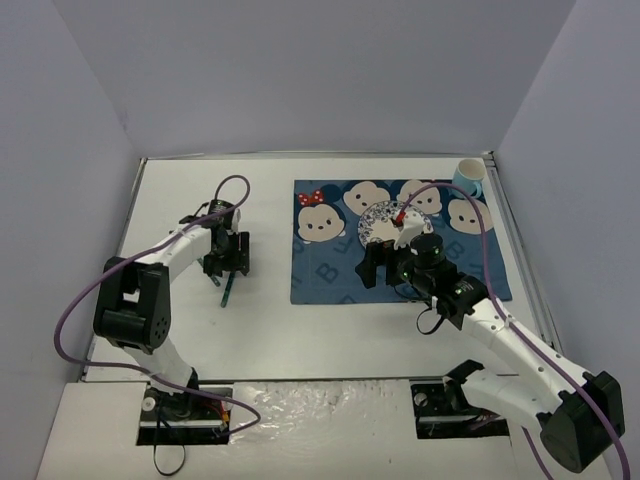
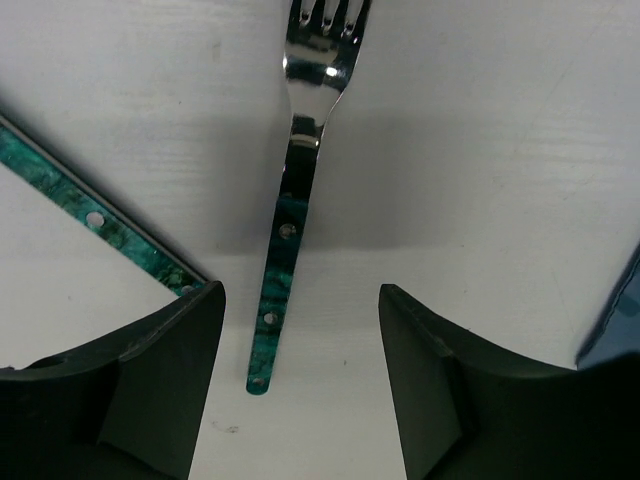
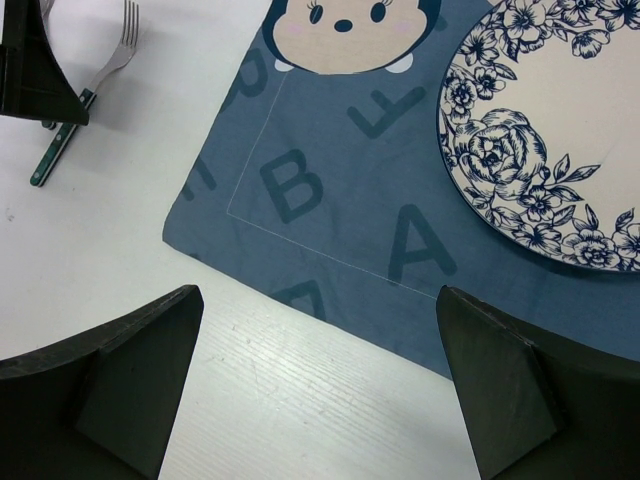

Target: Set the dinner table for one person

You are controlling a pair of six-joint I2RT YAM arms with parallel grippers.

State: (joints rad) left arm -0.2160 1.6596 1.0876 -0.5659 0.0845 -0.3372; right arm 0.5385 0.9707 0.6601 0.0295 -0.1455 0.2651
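On the white worktop (image 1: 270, 320) that spreads out ahead of both arm bases, the setting looks partly laid. A blue placemat (image 1: 330, 275) with cartoon faces lies right of centre, a blue-flowered plate (image 1: 385, 222) sits on its far half, and a pale cup (image 1: 467, 178) stands at the far right corner, on the mat. The fork (image 2: 300, 150) lies flat on the bare surface well left of the mat, tines pointing away from the left wrist camera. By my reckoning it is not yet in its final place beside the plate, and the cup may also want bringing closer. A second green-handled piece (image 2: 120, 235) lies at an angle near the fork; what kind of utensil it is cannot be told.

The left arm reaches forward with its wrist bent down, and the left end effector (image 2: 300, 292) hangs low over the fork handle. Its fingers are parted to either side and grip nothing. The right arm stretches in over the mat's near edge — the right end effector (image 3: 320, 300) gapes wide and empty, just short of the plate.
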